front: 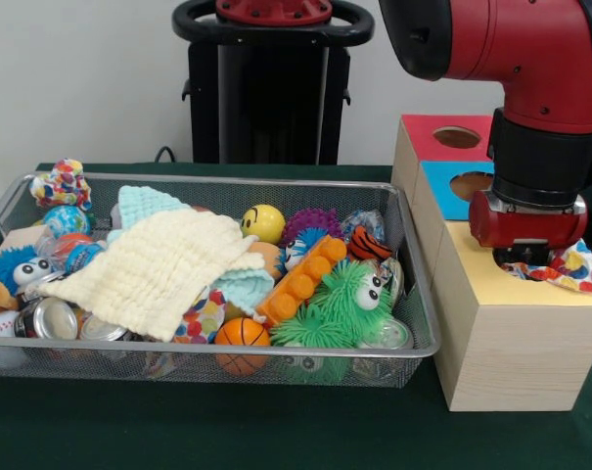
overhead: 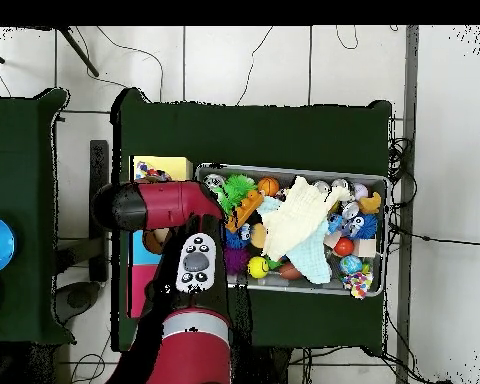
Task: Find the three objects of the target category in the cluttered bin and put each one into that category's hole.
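Spotted cloth (front: 569,268) crumpled across yellow box top (front: 530,294), long axis sideways; jaws' grip unclear.

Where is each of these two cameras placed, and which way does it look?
Front view: sits across the table, facing the robot; shows the wire bin, boxes, the red arm and its gripper over the yellow-topped box.
Overhead view: above, looking straight down; the arm rises from the bottom.
Shared: bin, pale-yellow cloth, arm.

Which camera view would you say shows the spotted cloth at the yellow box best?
The front view: the spotted cloth lies on the yellow box right under the gripper. In the overhead view the arm covers it, apart from a small speckled patch.
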{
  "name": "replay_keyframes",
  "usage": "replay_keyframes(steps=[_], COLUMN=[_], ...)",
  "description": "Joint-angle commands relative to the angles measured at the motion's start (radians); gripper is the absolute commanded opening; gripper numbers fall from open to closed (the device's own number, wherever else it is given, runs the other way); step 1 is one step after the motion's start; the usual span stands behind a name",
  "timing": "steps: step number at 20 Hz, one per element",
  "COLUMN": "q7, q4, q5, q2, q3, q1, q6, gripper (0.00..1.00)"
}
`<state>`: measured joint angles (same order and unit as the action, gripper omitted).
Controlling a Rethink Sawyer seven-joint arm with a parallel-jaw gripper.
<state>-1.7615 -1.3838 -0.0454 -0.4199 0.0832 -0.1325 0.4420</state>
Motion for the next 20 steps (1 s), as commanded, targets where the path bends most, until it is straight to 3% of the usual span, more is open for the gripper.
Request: replay_keyframes(steps=[1,16,20], q7=[-0.111,-0.107,-0.105], q4=[-0.044,-0.043,-0.058], q5=[0.001,0.008,-0.001], q2=[0.049,0.046,-0.008], q3=[-0.055,-0.052,-0.049], q1=[0.019,0.013,0.013], q6=[0.100,0.094,0.147], gripper=[0.00,0.00,0.00])
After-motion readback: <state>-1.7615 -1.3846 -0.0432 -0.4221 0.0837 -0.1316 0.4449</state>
